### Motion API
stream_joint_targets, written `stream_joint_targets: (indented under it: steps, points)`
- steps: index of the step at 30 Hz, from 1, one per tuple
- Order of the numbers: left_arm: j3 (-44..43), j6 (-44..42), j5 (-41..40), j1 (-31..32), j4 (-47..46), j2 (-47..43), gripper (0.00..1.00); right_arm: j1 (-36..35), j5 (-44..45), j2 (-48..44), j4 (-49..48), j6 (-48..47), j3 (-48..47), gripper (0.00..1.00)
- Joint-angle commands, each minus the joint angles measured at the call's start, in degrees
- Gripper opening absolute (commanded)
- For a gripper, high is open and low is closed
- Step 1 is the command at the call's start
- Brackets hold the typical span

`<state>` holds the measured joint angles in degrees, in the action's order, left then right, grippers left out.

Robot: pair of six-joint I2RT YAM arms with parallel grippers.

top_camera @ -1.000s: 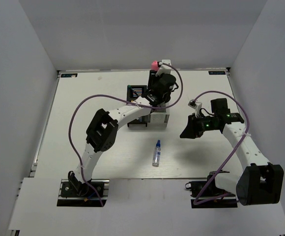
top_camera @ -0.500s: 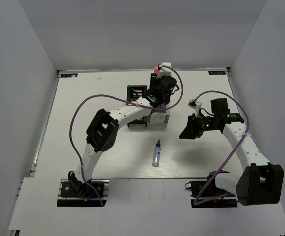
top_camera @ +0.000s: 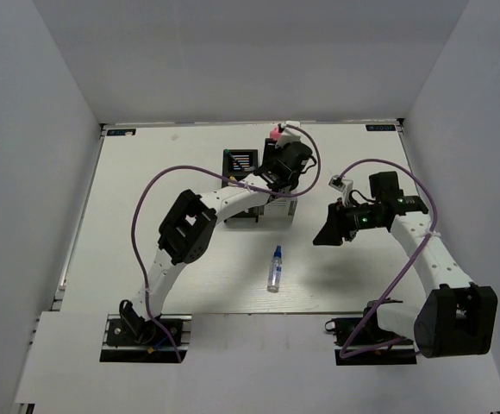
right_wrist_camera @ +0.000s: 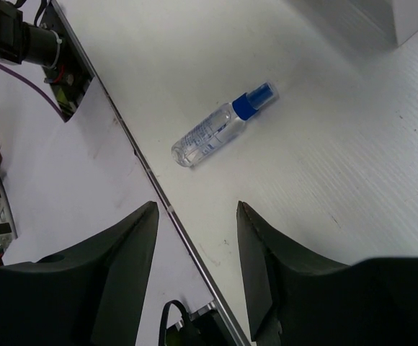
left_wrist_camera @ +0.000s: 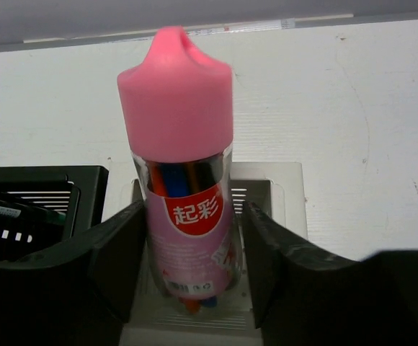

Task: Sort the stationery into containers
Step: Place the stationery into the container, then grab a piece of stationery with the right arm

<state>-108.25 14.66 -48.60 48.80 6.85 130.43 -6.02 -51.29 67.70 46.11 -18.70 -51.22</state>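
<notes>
My left gripper (left_wrist_camera: 193, 220) is opening around the stubby pink cylinder (left_wrist_camera: 176, 94), upright with its lower end inside a silver-white mesh cup (left_wrist_camera: 267, 191). In the top view the cylinder's pink cap (top_camera: 275, 132) shows just behind the left gripper (top_camera: 281, 147), over the far side of the cup cluster. A black cup (top_camera: 240, 160) at the cluster's far left holds thin pens. The clear blue-capped bottle (top_camera: 275, 267) lies on the table in front of the cups. My right gripper (top_camera: 326, 231) is open and empty, hovering right of the bottle (right_wrist_camera: 223, 124), which lies beyond its jaws (right_wrist_camera: 196, 209).
A black cup (left_wrist_camera: 50, 180) stands left of the silver-white one, a white pen end showing in it. The silver-white cup (top_camera: 280, 208) is at the cluster's near right. The table's front edge (right_wrist_camera: 158, 191) and left arm base (right_wrist_camera: 32, 47) lie near the bottle.
My left gripper has brought the pink cylinder nearer and lower, down into the cup cluster. My right gripper has hardly moved. The bottle has not moved.
</notes>
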Motion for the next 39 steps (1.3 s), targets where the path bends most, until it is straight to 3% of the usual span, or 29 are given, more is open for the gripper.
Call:
stream_joint_targets:
  steps: [1, 5, 6, 14, 16, 21, 24, 26, 30, 33, 39]
  points:
    - [-2.40, 0.81, -0.36, -0.37, -0.44, -3.69, 0.66, -0.04, -1.89, 0.59, 1.88, -1.34, -2.21, 0.54]
    - [-2.41, 0.81, 0.87, -0.37, -0.44, -6.15, 0.78, -0.22, -2.06, 0.68, 1.97, -1.51, -2.22, 0.55]
    - [-2.41, 0.81, 0.87, 0.15, -0.44, -6.15, 0.85, -0.22, -2.06, 0.76, 1.97, -1.52, -2.22, 0.55]
    - [-0.83, 1.34, 0.87, 0.69, -0.44, -11.68, 0.90, -0.48, -2.41, 1.20, 2.49, -1.08, -2.48, 0.62]
    - [-0.83, 1.34, 1.57, 1.21, 0.35, -13.61, 1.00, -1.27, -2.33, 1.99, 2.32, -0.81, -2.57, 0.62]
    - [-1.71, 1.25, -2.80, 1.74, 6.23, -21.94, 1.00, -5.04, 1.96, 4.63, 0.84, 1.47, -2.13, 0.62]
    - [5.92, 4.66, -4.57, 1.74, 9.58, -29.07, 1.00, -7.76, 7.57, 7.00, -0.75, 6.37, -1.69, 0.58]
    - [15.40, 6.87, -5.10, 1.74, 11.07, -38.38, 1.00, -10.93, 10.84, 9.19, -2.42, 8.05, -1.34, 0.58]
    - [33.49, 20.88, -4.49, 2.97, 19.32, -53.50, 1.00, -15.41, 14.37, 14.28, -3.74, 12.35, -1.86, 0.60]
    - [41.76, 31.88, -2.74, 3.68, 29.69, -62.01, 1.00, -19.45, 16.30, 15.88, -5.23, 15.78, -2.57, 0.60]
    - [51.28, 41.58, 0.43, 4.82, 40.59, -70.92, 1.00, -24.99, 20.78, 19.57, -11.54, 26.76, -3.18, 0.62]
